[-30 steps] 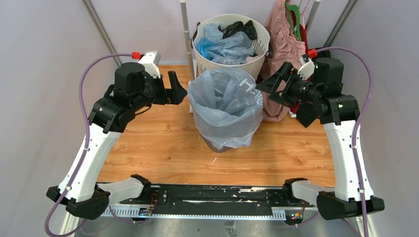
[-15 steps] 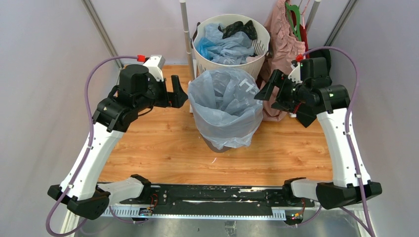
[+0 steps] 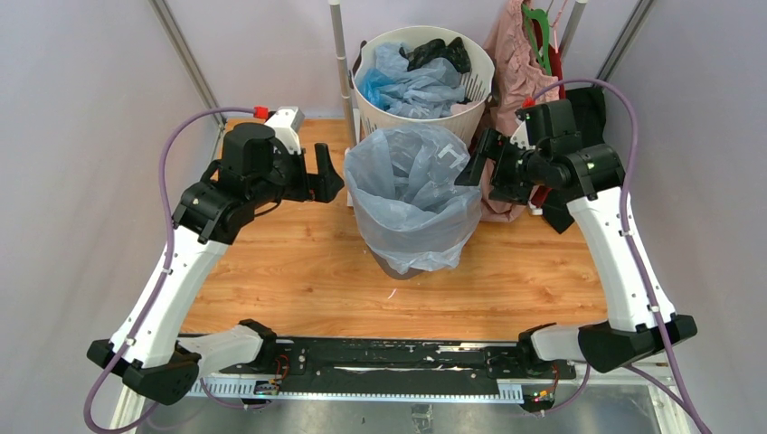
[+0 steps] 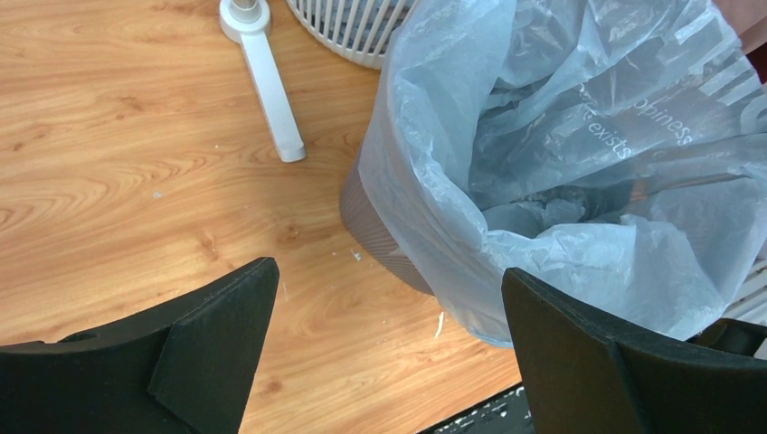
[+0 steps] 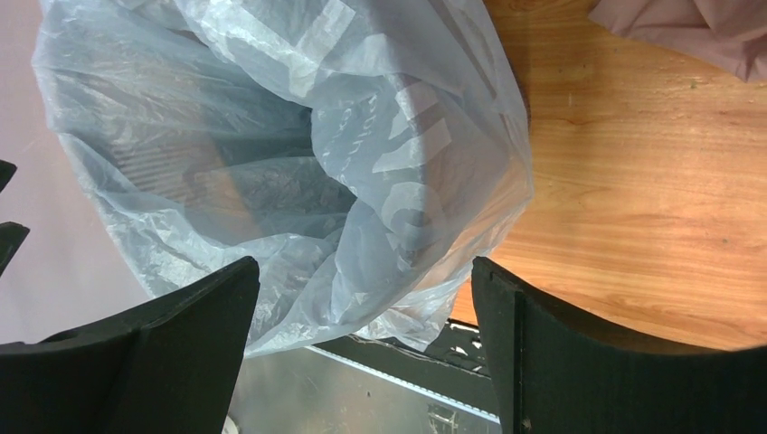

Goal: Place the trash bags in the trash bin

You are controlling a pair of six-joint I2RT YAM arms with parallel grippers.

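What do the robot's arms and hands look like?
The left arm and right arm have white links and black joints. The left hand and right hand are black with two wedge-shaped fingers. A purple cable loops along each arm, with a red plug. The right arm shows a green light.

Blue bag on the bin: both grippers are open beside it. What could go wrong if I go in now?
1. The blue bag lies loose over the rim of the bin. A pinch by the left gripper or right gripper on one side alone might pull it off or tip the bin.
2. The pink garment hangs close by the right gripper and could get snagged.
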